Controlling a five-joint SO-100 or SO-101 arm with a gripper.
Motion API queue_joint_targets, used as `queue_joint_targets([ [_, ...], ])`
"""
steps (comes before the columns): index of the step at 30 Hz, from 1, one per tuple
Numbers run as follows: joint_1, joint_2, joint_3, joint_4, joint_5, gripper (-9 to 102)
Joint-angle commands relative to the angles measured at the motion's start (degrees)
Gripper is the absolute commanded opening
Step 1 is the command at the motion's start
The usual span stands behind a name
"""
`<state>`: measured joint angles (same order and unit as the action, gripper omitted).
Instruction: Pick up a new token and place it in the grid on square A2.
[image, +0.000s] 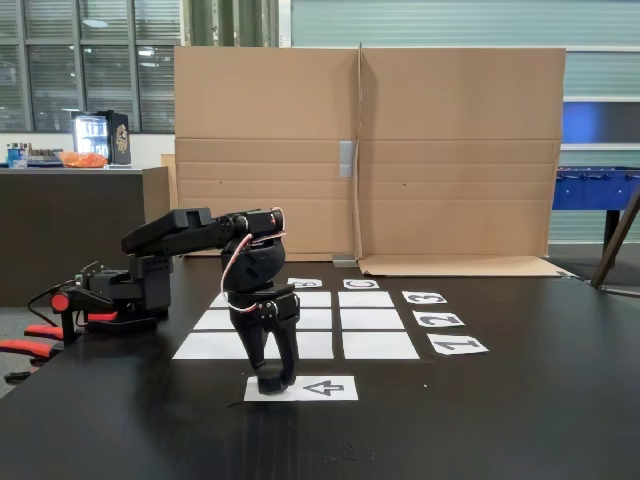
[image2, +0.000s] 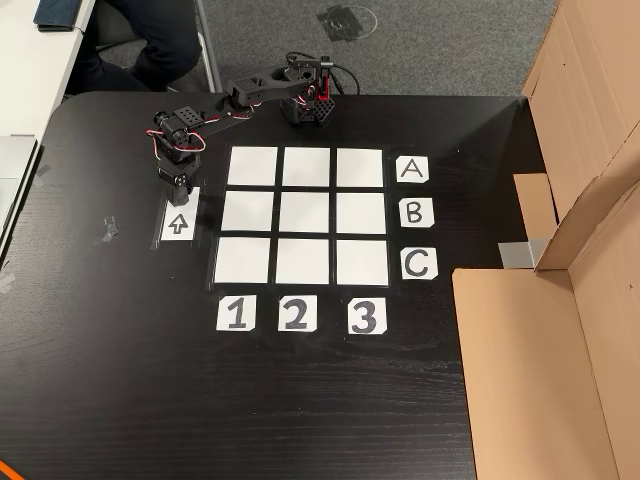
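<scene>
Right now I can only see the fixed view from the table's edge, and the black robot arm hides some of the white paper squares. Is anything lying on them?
Observer: No. In the other view from above, all nine white paper rectangles of the grid are bare.
Operator: Which one is A2?
Observer: The printed A label ends the row nearest the arm's base, and the 2 label sits below the middle column. So square A2 is that row's middle one.
Operator: Where's the gripper?
Observer: From above, the black two-finger gripper is over the end of the white arrow sheet that the arrow points toward.
</scene>
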<state>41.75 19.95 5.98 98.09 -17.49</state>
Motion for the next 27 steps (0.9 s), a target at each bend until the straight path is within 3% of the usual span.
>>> queue_joint_targets([
  [1, 0.4, 1.7, -2.0, 0.3, 0.6, 11],
  [12, -1.1, 7.4, -0.9, 1.7, 1.5, 12],
  [27, -7.4, 18.6, 13.6, 1.7, 2.5, 12],
])
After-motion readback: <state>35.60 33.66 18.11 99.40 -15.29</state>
